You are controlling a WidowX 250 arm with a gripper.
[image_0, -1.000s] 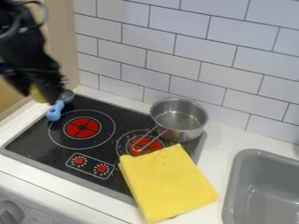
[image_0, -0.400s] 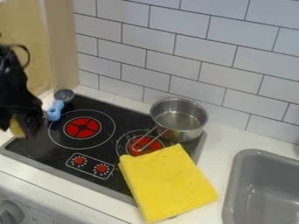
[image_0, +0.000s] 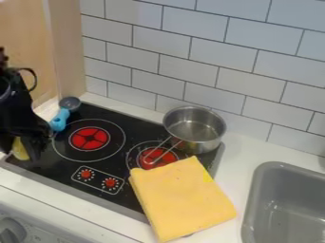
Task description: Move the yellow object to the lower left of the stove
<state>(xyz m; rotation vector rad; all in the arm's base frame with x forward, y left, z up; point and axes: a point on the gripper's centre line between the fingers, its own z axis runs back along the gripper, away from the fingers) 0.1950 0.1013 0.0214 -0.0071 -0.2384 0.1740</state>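
At the left edge of the view, the black gripper [image_0: 22, 148] hangs low over the lower left corner of the stove [image_0: 47, 174]. It is shut on a small yellow object [image_0: 20, 149], whose upper part is hidden between the fingers. Whether the object's underside touches the stove top, I cannot tell.
A blue-handled scoop [image_0: 60, 119] lies at the stove's upper left, right beside the gripper. A steel pot [image_0: 195, 130] sits at the upper right, and a folded yellow cloth [image_0: 183, 199] overlaps the stove's right front. The grey sink [image_0: 251, 204] is at the far right.
The gripper has come down and to the left from above the scoop to the lower left corner of the stove, carrying the yellow object. In the latest interval it lowered slightly more.
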